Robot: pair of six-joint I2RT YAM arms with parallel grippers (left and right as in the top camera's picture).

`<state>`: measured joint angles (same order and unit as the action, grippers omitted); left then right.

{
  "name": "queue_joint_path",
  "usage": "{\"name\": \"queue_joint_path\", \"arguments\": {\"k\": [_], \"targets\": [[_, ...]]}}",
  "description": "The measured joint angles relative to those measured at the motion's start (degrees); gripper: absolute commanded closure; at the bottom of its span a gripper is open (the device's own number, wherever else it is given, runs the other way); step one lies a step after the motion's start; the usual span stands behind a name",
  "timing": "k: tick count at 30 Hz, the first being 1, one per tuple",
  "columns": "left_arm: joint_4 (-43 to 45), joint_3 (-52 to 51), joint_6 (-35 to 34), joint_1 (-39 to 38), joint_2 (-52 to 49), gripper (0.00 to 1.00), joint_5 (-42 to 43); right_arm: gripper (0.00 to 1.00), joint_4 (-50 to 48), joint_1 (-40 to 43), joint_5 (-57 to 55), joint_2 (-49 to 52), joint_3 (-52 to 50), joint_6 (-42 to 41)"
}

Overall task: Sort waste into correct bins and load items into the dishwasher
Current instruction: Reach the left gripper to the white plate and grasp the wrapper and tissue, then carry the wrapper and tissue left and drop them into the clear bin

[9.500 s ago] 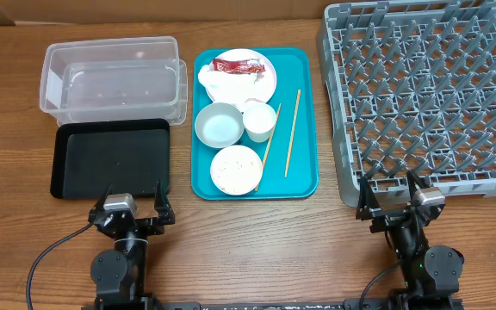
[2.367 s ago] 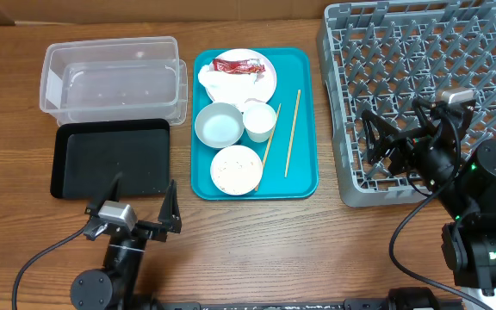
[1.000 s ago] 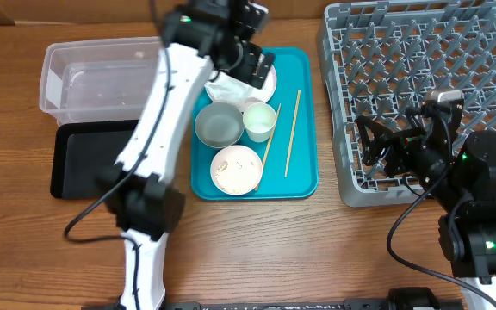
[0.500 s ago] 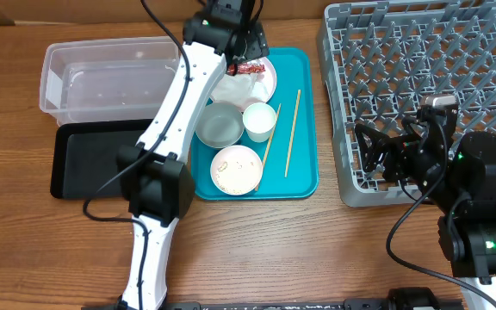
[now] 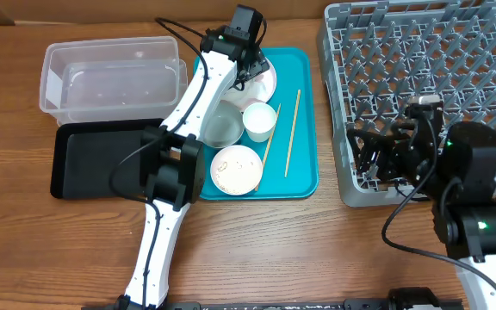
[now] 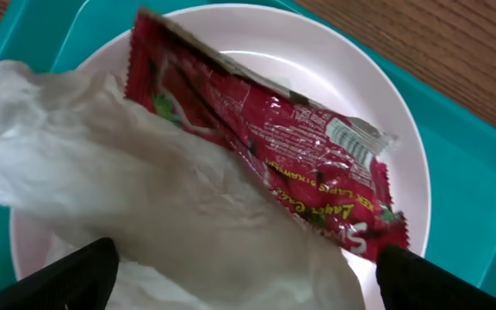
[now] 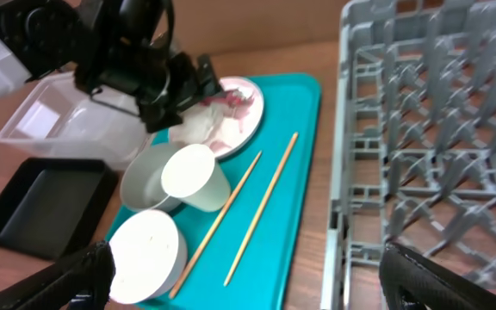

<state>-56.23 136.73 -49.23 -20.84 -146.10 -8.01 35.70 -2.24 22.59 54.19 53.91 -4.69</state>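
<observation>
The left gripper [image 6: 248, 277] hangs spread wide and empty directly over the red wrapper [image 6: 265, 146], which lies across the napkin [image 6: 127, 215] on the pink plate [image 6: 386, 129], likely lined up to pinch it. The right gripper [image 7: 252, 280], its 2 fingers also apart and empty, hovers over the dish rack [image 7: 437, 129], out of the way.

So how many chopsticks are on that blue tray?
2. The right chopstick lies alone on the teal tray; the left chopstick lies beside the white cup.
</observation>
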Motion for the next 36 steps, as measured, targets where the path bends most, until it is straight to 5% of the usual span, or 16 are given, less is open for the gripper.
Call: {"name": "queue_joint_path", "arguments": {"k": [11, 19, 25, 36], "targets": [[1.6, 0.0, -0.4, 0.2, -3.7, 0.05, 0.5, 0.00, 1.2, 0.0, 5.6, 4.6, 0.0, 0.0], [1.6, 0.2, -0.7, 0.5, -3.8, 0.50, 1.0, 0.00, 1.2, 0.0, 6.2, 5.1, 0.0, 0.0], [1.6, 0.2, 1.5, 0.5, -3.9, 0.96, 1.4, 0.00, 1.2, 0.0, 6.6, 5.1, 0.0, 0.0], [-4.7, 4.8, 10.4, 1.0, -4.0, 0.96, 3.3, 0.01, 1.2, 0.0, 6.6, 5.1, 0.0, 0.0]]}}
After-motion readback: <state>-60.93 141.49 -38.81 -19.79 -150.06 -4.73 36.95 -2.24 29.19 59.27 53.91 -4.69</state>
